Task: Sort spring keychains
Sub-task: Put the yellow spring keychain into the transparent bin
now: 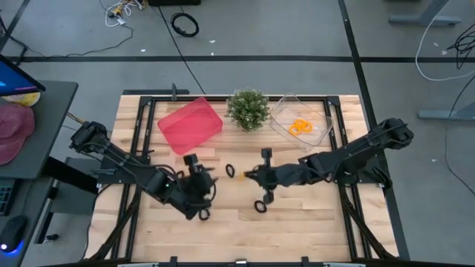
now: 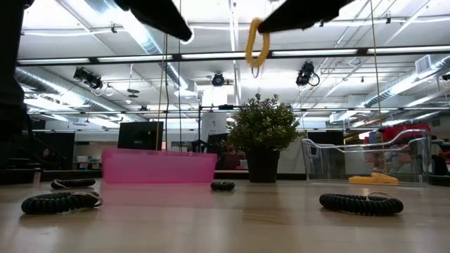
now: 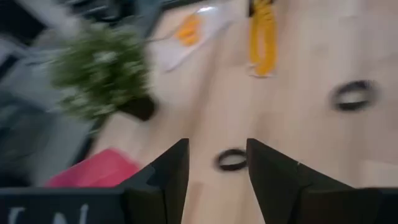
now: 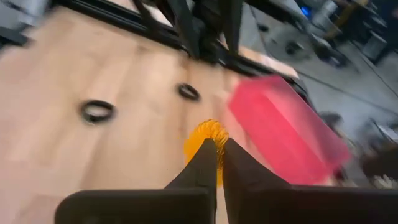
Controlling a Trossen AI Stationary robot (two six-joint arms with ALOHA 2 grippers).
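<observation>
Table: a light wooden table (image 1: pixel 297 222) with a black frame around it.
Pink bin: the pink bin (image 1: pixel 190 124) lies at the far side, left of the potted plant (image 1: pixel 248 109).
Clear bin: the clear bin (image 1: pixel 315 111) is right of the plant; orange spring keychains (image 1: pixel 300 127) lie inside it.
Right gripper: the right gripper (image 4: pixel 219 155) is above the middle of the table, fingers closed tight on one orange keychain (image 2: pixel 256 42), which hangs high in the air in the low view.
Left gripper: the left gripper (image 3: pixel 216 171) is near the table centre, fingers apart and holding nothing.
Black keychains: one black keychain (image 1: pixel 230 170) lies between the two grippers; another black keychain (image 1: pixel 260 206) is nearer the front edge.
</observation>
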